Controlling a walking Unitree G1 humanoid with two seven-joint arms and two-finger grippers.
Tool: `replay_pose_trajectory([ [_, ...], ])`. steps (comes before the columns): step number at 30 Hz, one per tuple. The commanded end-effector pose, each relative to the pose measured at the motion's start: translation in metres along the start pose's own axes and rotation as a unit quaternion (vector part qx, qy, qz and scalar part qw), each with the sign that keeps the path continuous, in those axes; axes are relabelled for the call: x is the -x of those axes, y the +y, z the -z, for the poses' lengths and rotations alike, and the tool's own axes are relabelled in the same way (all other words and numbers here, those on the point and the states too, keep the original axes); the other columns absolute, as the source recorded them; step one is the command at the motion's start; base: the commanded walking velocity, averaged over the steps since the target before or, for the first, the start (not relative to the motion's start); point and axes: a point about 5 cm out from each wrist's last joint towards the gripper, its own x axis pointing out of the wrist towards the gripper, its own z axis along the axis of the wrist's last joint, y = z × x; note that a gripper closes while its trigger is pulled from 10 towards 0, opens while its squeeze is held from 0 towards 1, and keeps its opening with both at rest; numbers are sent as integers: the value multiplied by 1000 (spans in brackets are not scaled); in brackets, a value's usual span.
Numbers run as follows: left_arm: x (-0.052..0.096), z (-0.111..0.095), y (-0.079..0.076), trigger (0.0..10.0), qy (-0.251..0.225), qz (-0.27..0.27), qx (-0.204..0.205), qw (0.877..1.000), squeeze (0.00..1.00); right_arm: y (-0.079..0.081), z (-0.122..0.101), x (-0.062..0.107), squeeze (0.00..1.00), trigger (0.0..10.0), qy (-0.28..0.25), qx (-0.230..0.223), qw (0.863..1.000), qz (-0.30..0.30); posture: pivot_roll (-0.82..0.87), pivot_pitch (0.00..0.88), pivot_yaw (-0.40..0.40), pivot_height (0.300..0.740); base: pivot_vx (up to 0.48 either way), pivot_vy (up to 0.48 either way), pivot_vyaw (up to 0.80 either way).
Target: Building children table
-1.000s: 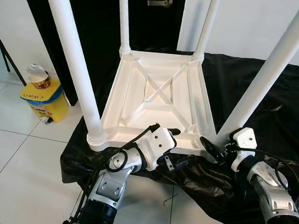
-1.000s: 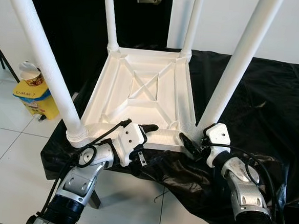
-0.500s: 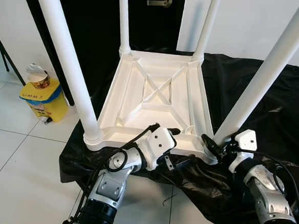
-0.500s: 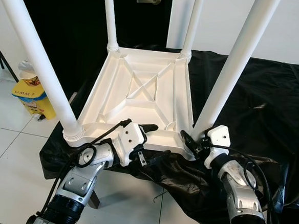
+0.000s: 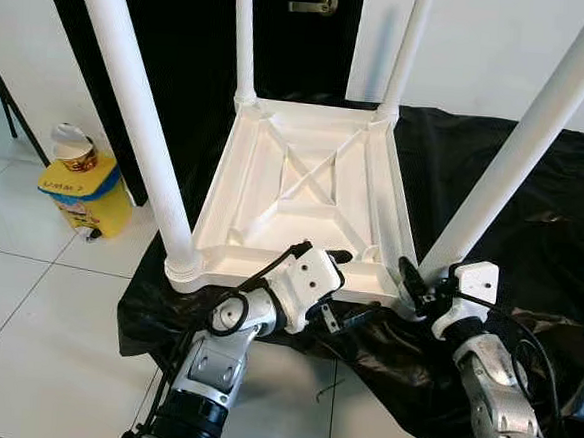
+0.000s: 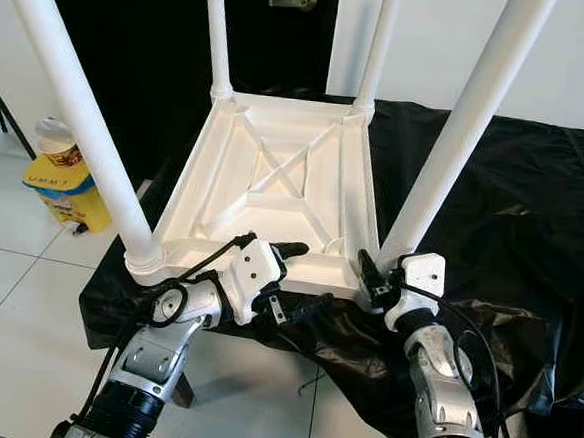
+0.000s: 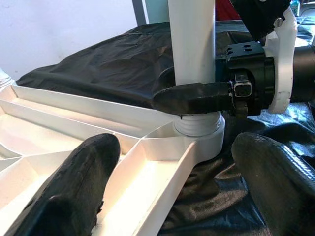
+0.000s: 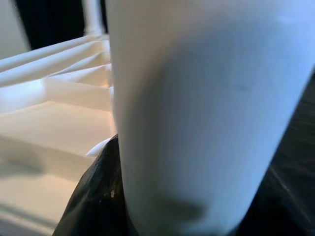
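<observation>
White floor tiles (image 5: 26, 301) fill the lower left of the head view, with a yellow bin (image 5: 85, 195) at the left edge holding a paper cup (image 5: 76, 149). Behind it a dark door (image 5: 195, 32) with a metal handle (image 5: 317, 0) takes the upper middle. Black sheeting (image 5: 533, 206) spreads from the centre to the right edge, and on it the white children's table (image 5: 304, 190) lies upside down, ribbed underside up, four legs rising out of the top of the frame.

Low and left of centre, the left gripper (image 5: 353, 283) straddles the table's near rim, one finger (image 7: 74, 191) inside the frame, the other (image 7: 275, 182) outside over the sheeting; its jaws stand apart. To its right, the right gripper (image 5: 412, 288) sits at the base of the near right leg (image 5: 523, 145), one black finger (image 7: 197, 97) laid across the leg just above its socket, jaws clamped around the leg.
</observation>
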Motion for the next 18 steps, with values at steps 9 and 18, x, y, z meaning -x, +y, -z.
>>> replay_pose_trajectory([
  [9, -7, -2, 13, 10000, -11, -102, 6, 995, 0, 23, 28, 9, 0, 10000, 57, -95, 985, 135, -56, 0, -22, 740, 0, 0, 0],
  [18, -13, -6, 17, 10000, -22, -107, 5, 994, 0, 29, 24, 9, 0, 10000, 50, -71, 989, 121, -60, 0, -32, 740, 0, 0, 0],
])
